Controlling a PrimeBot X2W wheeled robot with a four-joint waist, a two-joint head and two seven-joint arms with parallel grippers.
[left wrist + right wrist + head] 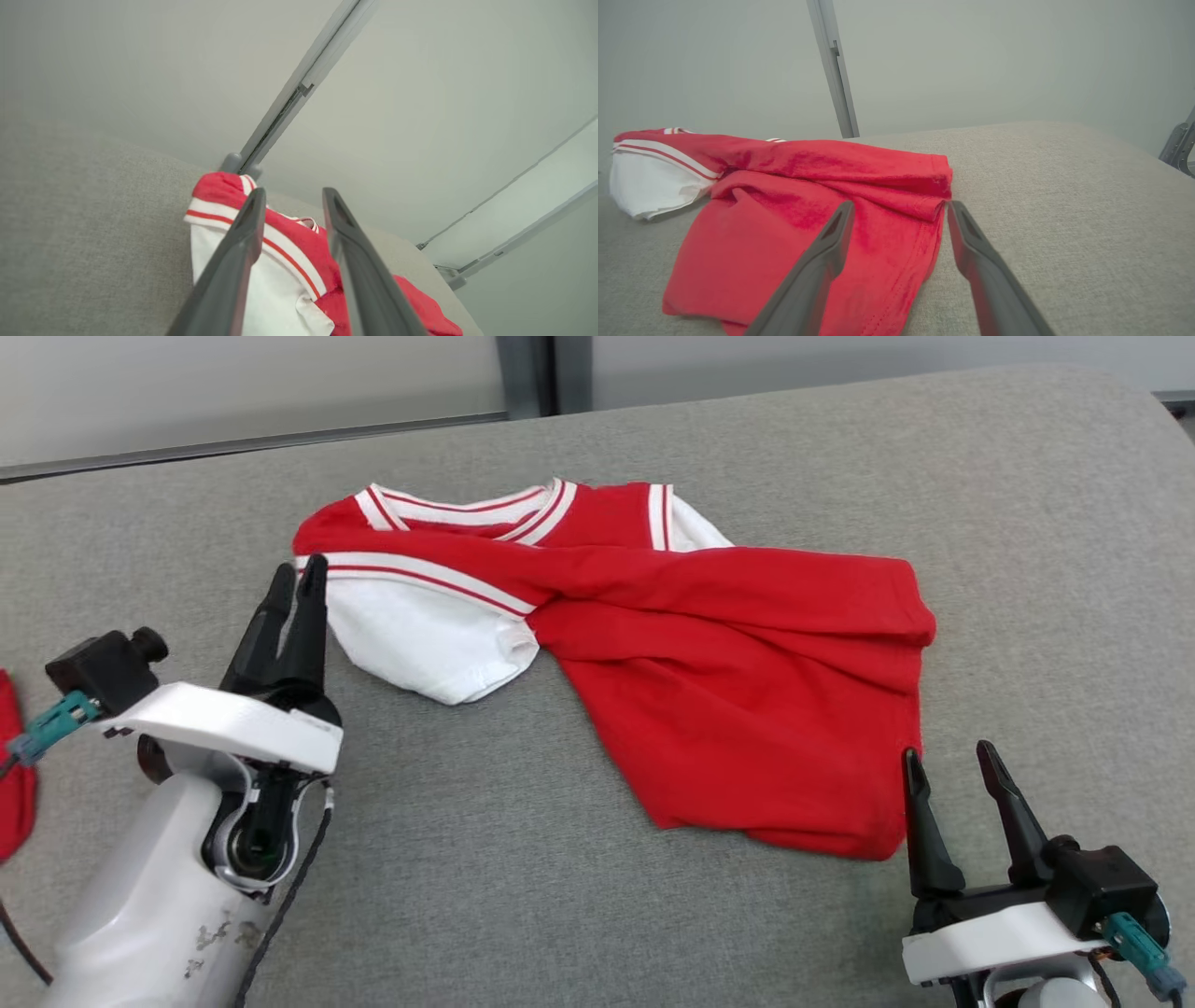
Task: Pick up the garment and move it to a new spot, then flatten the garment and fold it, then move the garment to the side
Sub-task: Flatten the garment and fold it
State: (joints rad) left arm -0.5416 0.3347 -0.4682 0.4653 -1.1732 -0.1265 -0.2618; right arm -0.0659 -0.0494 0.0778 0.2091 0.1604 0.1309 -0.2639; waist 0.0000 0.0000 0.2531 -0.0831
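"Where's the garment [709,691] now?"

"Crumpled on the bench [467,877], lying loose. Left gripper [301,571] at the white sleeve [429,644], fingers parted on nothing; right gripper [947,753] beside the red hem [878,840], fingers spread wide."

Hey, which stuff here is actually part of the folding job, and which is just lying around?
Part of the job:
- red and white garment, crumpled on the grey cushion
- left claw, open, by the white sleeve
- right claw, open, by the red hem

Just lying about:
- red cloth at the left edge
- grey post on the wall behind
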